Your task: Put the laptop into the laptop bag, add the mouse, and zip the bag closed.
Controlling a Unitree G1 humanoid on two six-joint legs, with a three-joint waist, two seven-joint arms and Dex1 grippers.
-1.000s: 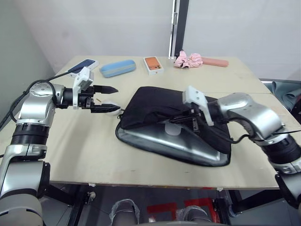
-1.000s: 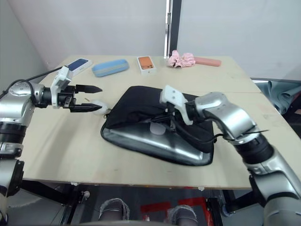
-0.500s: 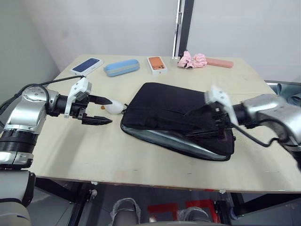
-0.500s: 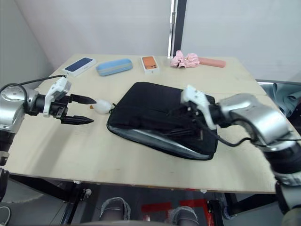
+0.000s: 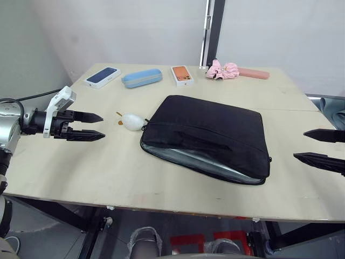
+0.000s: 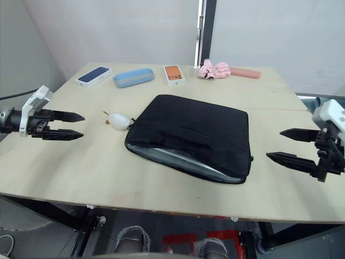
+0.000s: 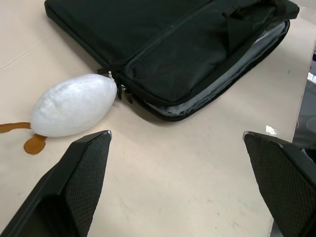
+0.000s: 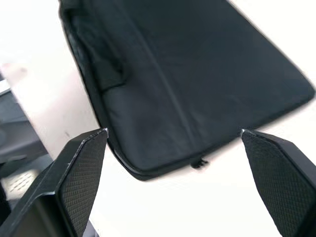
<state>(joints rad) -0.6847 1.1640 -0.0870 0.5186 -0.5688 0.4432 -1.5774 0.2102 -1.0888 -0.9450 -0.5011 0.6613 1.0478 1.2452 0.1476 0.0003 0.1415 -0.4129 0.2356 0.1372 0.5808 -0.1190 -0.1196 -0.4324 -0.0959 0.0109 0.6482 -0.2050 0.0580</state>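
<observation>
The black laptop bag [image 5: 207, 129] lies flat in the middle of the table. Its front edge gapes in a narrow slit with a silver-grey strip [image 5: 205, 161] inside; I cannot tell whether that strip is the laptop or the lining. The mouse is hidden. My left gripper [image 5: 102, 126] hangs open over the table's left side, well clear of the bag, pointing at it [image 7: 163, 44]. My right gripper [image 5: 299, 144] is open off the bag's right end, apart from it, with nothing between its fingers.
A lumpy white thing with a brown tip [image 5: 131, 122] lies against the bag's left corner. Along the far edge stand a blue phone box [image 5: 102, 76], a blue case [image 5: 142, 77], an orange phone box [image 5: 182, 75] and a pink bundle [image 5: 223, 69].
My right gripper has come out of the bag's opening, opened and drawn back to the right. The bag's top has dropped flat. My left gripper has pulled back to the left.
</observation>
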